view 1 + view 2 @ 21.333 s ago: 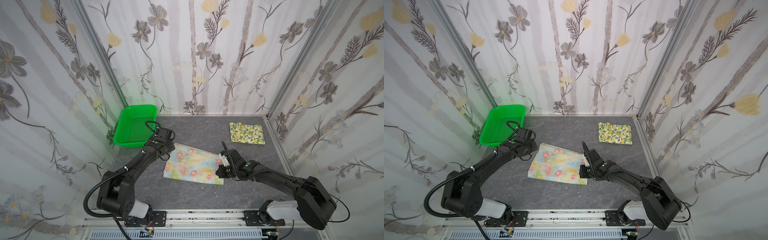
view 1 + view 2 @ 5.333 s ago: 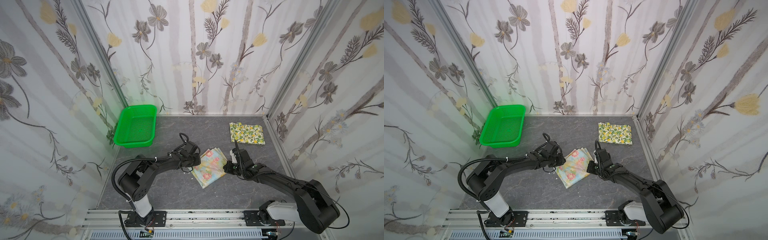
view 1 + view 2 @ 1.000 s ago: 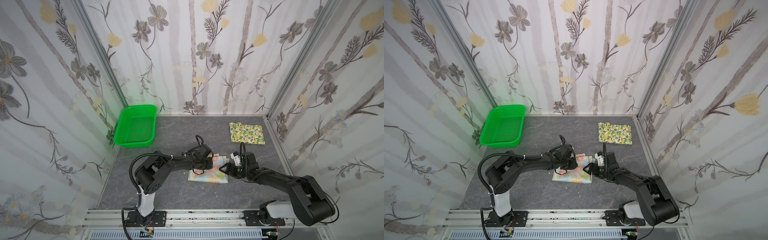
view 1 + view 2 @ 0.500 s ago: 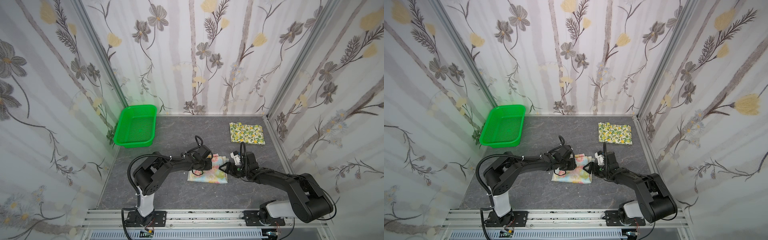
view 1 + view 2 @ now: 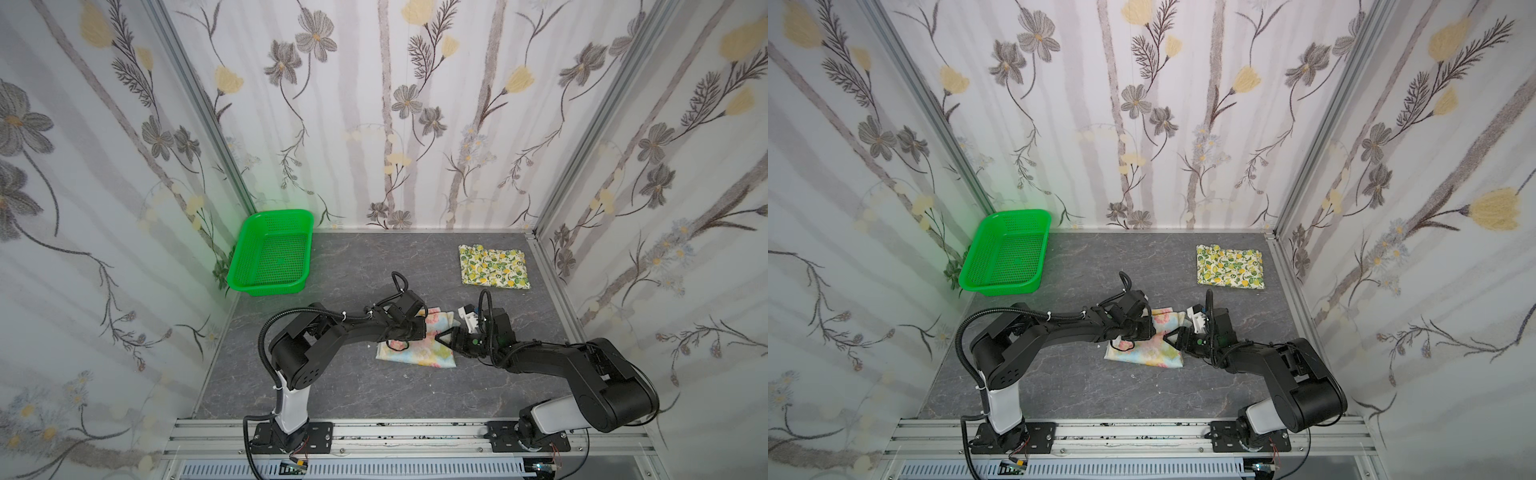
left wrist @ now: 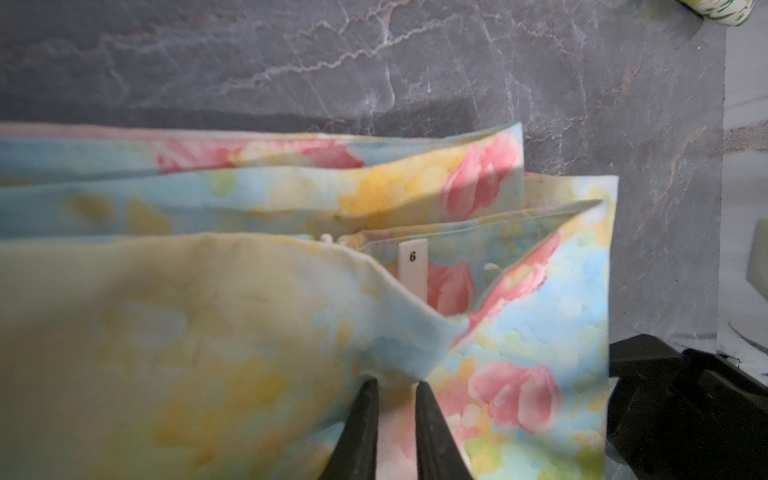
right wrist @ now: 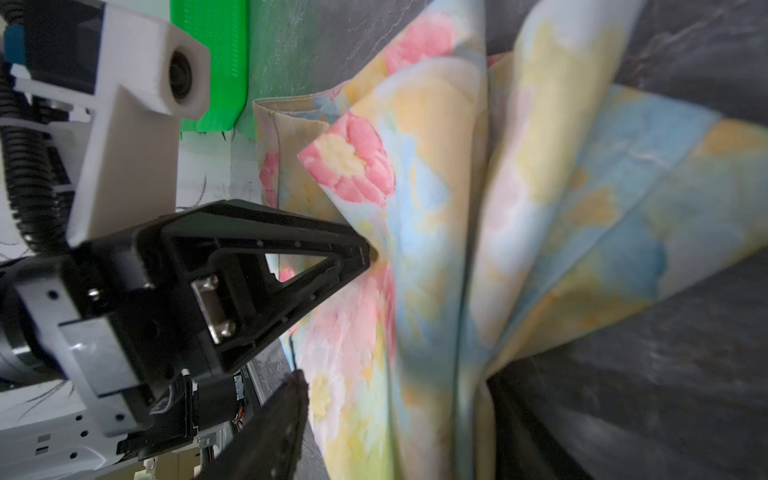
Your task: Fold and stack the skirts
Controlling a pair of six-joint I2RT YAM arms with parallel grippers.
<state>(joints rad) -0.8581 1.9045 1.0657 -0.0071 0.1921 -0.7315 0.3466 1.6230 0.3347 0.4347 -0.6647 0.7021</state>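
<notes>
The pastel skirt (image 5: 419, 353) (image 5: 1152, 351) lies folded mid-table, its layers fanned apart in the right wrist view (image 7: 540, 208). My left gripper (image 5: 424, 332) (image 6: 395, 384) reaches across it and is shut on a raised fold of it. From the right side, my right gripper (image 5: 445, 337) (image 7: 395, 386) stands open, its jaws wide around the skirt's layered edge. The lemon-print skirt (image 5: 493, 267) (image 5: 1230, 266) lies folded flat at the back right, apart from both grippers. A white size tag (image 6: 412, 266) shows inside the pastel skirt's waistband.
A green perforated basket (image 5: 270, 257) (image 5: 1005, 253) stands empty at the back left corner. Papered walls close the table on three sides. An aluminium rail (image 5: 374, 432) runs along the front. Bare grey tabletop (image 5: 353, 399) lies between the skirt and the rail.
Over the last second the right gripper's jaws have stayed open around the pastel skirt's edge. The left gripper keeps its pinch. Both arms and the skirt have hardly shifted.
</notes>
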